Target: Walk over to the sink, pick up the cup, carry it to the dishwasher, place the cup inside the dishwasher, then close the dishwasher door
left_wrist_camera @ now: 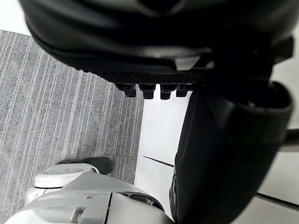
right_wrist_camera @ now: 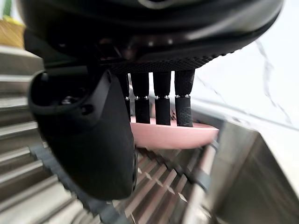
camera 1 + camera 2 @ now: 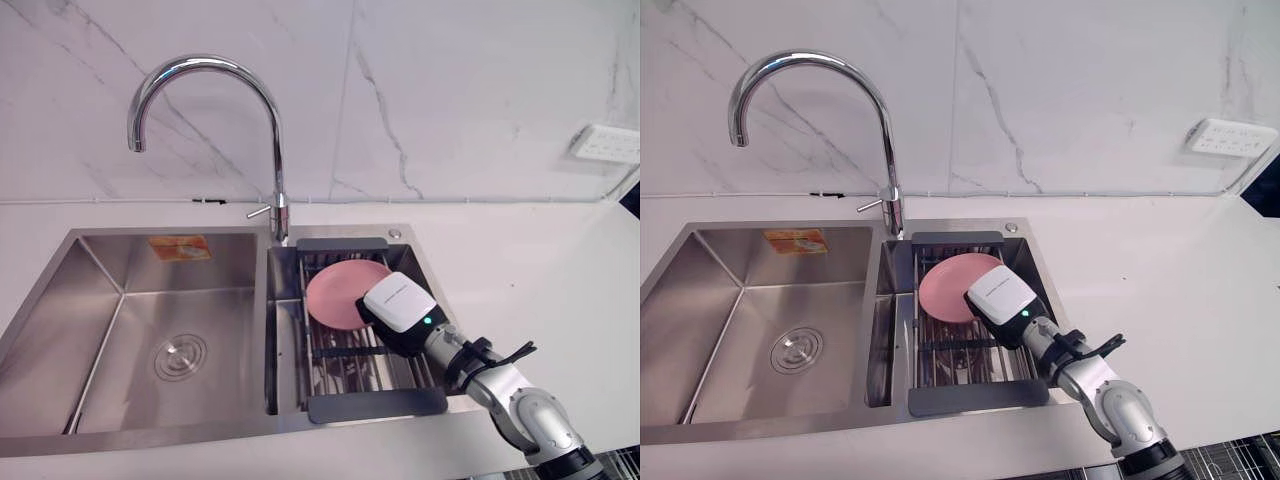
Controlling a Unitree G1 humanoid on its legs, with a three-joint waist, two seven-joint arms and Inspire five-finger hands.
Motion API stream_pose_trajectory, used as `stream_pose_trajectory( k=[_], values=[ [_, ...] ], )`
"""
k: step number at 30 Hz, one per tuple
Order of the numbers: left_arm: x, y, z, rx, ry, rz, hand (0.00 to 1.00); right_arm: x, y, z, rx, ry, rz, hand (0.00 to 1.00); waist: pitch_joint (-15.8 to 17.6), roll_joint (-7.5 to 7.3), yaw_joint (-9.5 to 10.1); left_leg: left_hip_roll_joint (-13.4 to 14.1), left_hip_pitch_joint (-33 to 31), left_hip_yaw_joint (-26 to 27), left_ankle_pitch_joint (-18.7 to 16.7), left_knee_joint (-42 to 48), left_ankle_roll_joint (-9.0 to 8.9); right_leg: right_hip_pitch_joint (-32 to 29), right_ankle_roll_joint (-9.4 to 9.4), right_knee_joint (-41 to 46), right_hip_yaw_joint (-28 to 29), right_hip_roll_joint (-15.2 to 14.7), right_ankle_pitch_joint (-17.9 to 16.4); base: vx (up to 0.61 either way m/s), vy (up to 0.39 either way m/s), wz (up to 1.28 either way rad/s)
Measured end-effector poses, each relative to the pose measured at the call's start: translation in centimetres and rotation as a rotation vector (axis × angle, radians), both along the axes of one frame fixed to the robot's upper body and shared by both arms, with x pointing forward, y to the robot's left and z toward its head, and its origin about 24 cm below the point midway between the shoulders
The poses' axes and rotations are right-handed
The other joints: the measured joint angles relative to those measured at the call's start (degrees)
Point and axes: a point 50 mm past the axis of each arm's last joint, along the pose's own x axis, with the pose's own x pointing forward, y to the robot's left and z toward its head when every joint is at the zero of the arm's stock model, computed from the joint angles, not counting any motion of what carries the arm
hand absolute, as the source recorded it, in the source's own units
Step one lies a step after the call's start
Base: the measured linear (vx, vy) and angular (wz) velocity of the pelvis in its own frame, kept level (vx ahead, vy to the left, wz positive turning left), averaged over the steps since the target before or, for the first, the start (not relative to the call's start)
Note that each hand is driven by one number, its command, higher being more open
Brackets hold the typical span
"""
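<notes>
The white counter (image 3: 560, 260) carries a steel sink (image 3: 100, 290) with 2 basins; the bare basin and the tall curved faucet (image 3: 275, 150) lie off to the fingers' left. A dark drainer rack (image 3: 375, 405) fills the narrower basin directly beneath the fingers. No cup is apparent. The 1 item on the rack is a shallow pink dish (image 3: 335, 295), lying nearly flat just ahead of the fingertips.

The right hand (image 3: 400, 305) hangs over the rack with its fingers (image 2: 162, 100) straight and holding nothing. Their tips are at the dish's near rim; whether they touch it I cannot tell. The thumb stands apart on the near side. The dish is round, so no long axis governs the approach. By my reading, the grasp turns on getting the thumb under that near rim.

The left hand (image 1: 224, 140) hangs low over grey carpet (image 1: 60, 102), so the right is far nearer.
</notes>
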Motion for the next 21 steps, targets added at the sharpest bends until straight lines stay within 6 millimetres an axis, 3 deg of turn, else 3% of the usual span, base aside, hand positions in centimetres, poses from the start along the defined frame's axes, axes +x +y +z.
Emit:
stream_pose_trajectory(
  k=[6, 21],
  values=[
    [0.2, 0.1, 0.1, 0.009, -0.010, 0.000, 1.00, 0.5, -1.0, -0.6, 0.014, -0.044, -0.072, 0.00, 0.8, -0.06, -0.14, 0.0, 0.0, -0.1, 0.0, 0.0, -0.01, 0.0, 0.00, 0.0, -0.1, 0.0, 0.0, 0.00, 0.000, 0.00],
    [0.3, 0.0, 0.1, 0.027, -0.021, -0.010, 1.00, 0.6, -1.7, 1.0, 0.209, -0.118, -0.091, 0.00, 0.9, 0.05, -0.30, 0.0, -0.2, -0.6, 0.4, -0.1, -0.15, 0.0, -0.02, 0.0, -0.6, 0.0, 0.0, 0.00, 0.000, 0.01]
  ],
)
